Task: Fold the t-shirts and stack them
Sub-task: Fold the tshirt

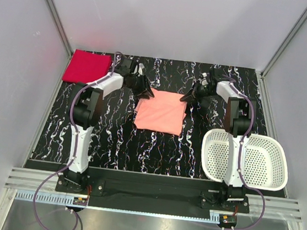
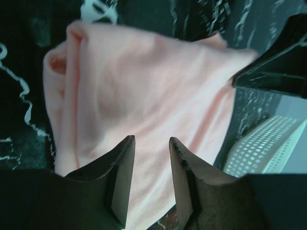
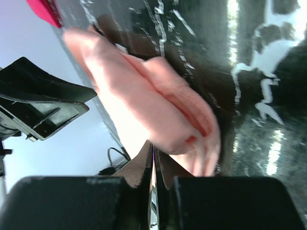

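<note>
Top external: 2 tees, pink point(image 1: 161, 111) + red point(image 1: 87, 67), 1 basket point(image 1: 251, 135); L fingers point(image 2: 122, 177) spread, R fingers point(image 3: 141, 166) pressed together.

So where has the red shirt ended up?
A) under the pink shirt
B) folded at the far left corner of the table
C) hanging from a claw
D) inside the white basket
B: the red shirt lies folded flat at the far left corner of the table, well apart from the pink shirt in the middle.
</note>
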You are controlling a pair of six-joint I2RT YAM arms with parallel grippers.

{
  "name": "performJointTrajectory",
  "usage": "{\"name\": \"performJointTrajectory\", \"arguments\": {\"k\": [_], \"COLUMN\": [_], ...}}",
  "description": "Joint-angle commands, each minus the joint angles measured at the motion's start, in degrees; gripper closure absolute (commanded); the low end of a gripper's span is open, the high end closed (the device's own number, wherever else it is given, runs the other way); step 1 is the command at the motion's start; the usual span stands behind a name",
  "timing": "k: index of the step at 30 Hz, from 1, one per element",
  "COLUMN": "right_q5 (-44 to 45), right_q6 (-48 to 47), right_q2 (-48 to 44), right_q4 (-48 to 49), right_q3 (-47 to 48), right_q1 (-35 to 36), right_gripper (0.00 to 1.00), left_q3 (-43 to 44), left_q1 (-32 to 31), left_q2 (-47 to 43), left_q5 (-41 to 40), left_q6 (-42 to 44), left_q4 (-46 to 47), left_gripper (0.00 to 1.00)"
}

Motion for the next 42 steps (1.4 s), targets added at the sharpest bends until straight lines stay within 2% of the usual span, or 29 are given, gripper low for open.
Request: {"name": "performJointTrajectory", "arguments": {"k": [1, 7, 15, 18, 23, 28, 33, 38, 42], "right_q5": [-3.59, -2.71, -1.22, 0.09, 3.96, 10.03, 8.64, 4.24, 0.72], "right_q6": [5.09, 8.79, 10.2, 8.53, 0.29, -5.09, -8.08, -5.02, -2.02], "right_q2": [-0.71, 2.72, 7.2, 7.21, 7.21, 0.72, -8.07, -10.98, -11.34], "right_q4": [5.26, 8.43, 8.7, 6.34, -7.37, -16.33, -16.0, -7.75, -0.72], "right_q3": [2.96, 3.4, 4.54, 6.29, 14.64, 17.73, 8.79, -2.81, -9.95], "right_q1": [0.35, 0.0, -2.19, -3.51, -3.87, -3.51, 0.87, 7.55, 8.27], "right_gripper": [0.92, 0.92, 0.92, 0.92, 0.92, 0.91, 0.89, 0.88, 0.87], "left_q3": [3.46, 9.87, 17.96, 18.14, 19.46, 12.7, 4.9, -6.28, -10.95], "left_q1": [0.48, 1.27, 3.37, 4.78, 5.57, 5.66, 5.66, 5.66, 5.66], "left_q2": [-0.16, 8.38, 17.17, 16.22, 10.69, 0.15, -9.0, -12.96, -16.3], "left_q5": [2.0, 2.79, 0.42, 0.33, 0.5, -0.28, -0.47, 2.35, 1.04], "left_q6": [-5.06, -9.99, -7.27, -5.78, -0.61, 3.27, 5.57, 1.8, 2.66], "left_q4": [8.05, 9.37, 2.52, 1.46, -3.63, -6.01, -6.73, -0.58, -0.91], "left_gripper": [0.6, 0.6, 0.6, 0.6, 0.53, 0.41, 0.39, 0.44, 0.43]}}
